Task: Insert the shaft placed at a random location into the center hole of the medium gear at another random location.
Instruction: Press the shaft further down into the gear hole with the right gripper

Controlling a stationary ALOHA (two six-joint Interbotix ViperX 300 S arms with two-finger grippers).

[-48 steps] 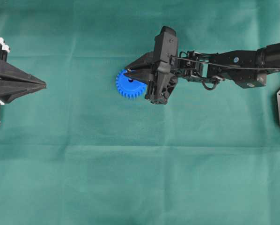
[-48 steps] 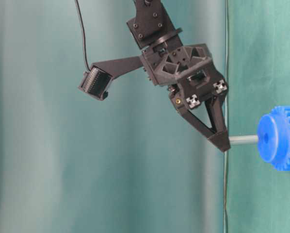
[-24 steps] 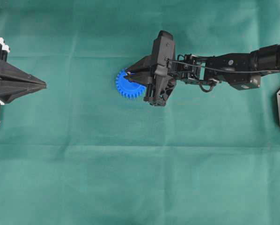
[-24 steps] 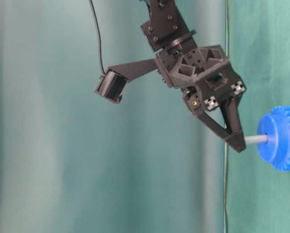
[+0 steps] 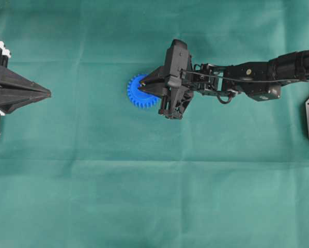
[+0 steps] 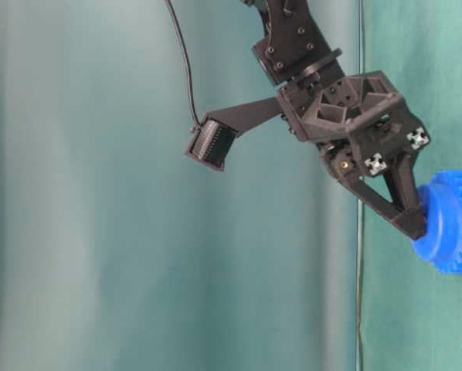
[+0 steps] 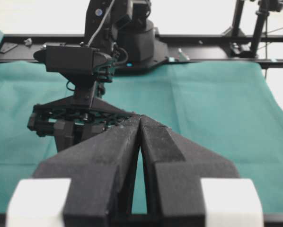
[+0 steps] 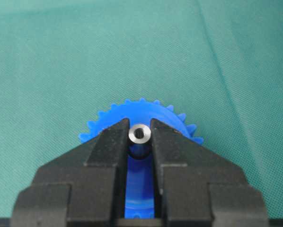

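center hole covered by shaft (image 8: 140,133) and right hand (image 8: 140,142), medium gear (image 6: 455,221) cut off (table-level view's right edge)

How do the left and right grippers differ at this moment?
The right gripper is shut on the shaft, while the left gripper is shut on nothing. The right gripper is down at the medium gear, fingertips over its hub; the left gripper is held up in the air, far from the gear. Both are black, with tapered fingers.

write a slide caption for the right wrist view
Right gripper holds the shaft upright in the blue gear's center hole.
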